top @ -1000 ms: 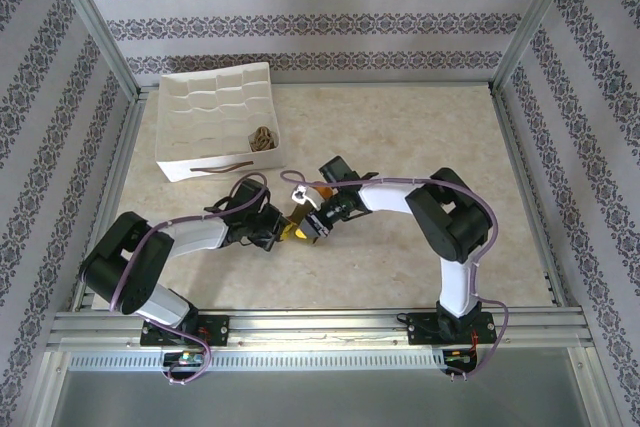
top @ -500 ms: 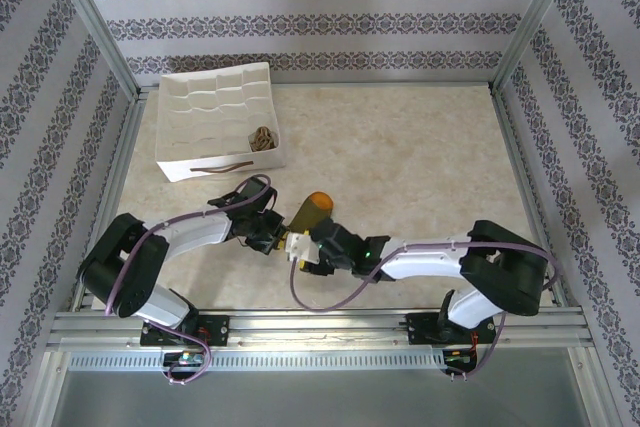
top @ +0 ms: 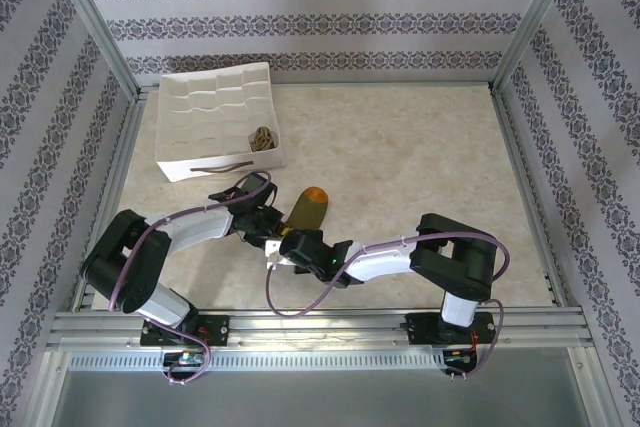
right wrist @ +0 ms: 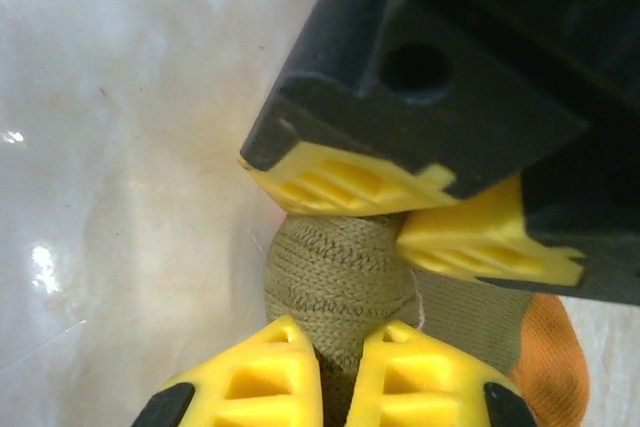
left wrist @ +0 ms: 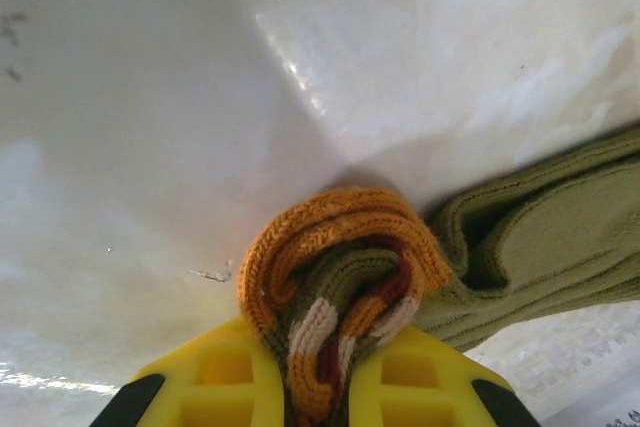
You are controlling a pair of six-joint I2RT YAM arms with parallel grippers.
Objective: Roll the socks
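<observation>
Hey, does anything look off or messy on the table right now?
Nothing is spilled or damaged. One odd spot: the left hand and the right hand both pinch the same rolled end of the olive sock, crowded against each other, while its orange toe lies unrolled.

A lab-style robot test cell, aluminium frame posts [top: 92,25] boxing in a marble-look tabletop [top: 400,147], damask-striped panels [top: 300,22] at nine, twelve and three o'clock, cabled robot arms [top: 455,262] bolted to a rail [top: 320,325] at six o'clock
</observation>
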